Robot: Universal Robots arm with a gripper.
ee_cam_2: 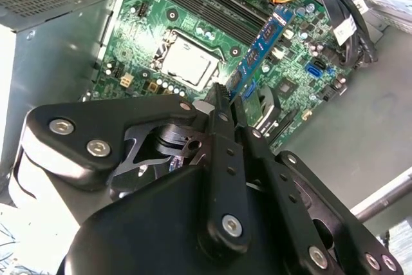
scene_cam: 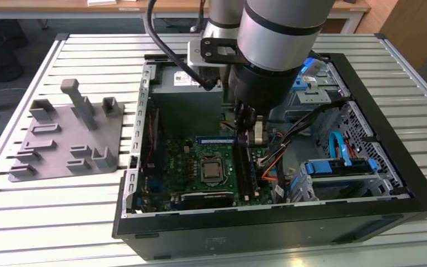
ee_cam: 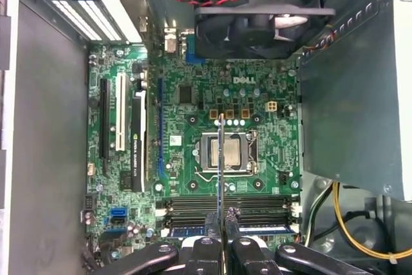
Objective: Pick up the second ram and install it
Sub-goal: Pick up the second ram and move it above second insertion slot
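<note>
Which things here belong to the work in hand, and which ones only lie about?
Belonging to the job:
- second ram
- gripper, jaws shut on the ram
- black sockets on the motherboard

Just lying about:
- grey tray on the slatted table
- case fan
- processor

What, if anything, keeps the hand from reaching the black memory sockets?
Likely nothing, so yes: the hand, shut on the second ram, hangs close over the black sockets, whose visible lengths look unobstructed.
</note>
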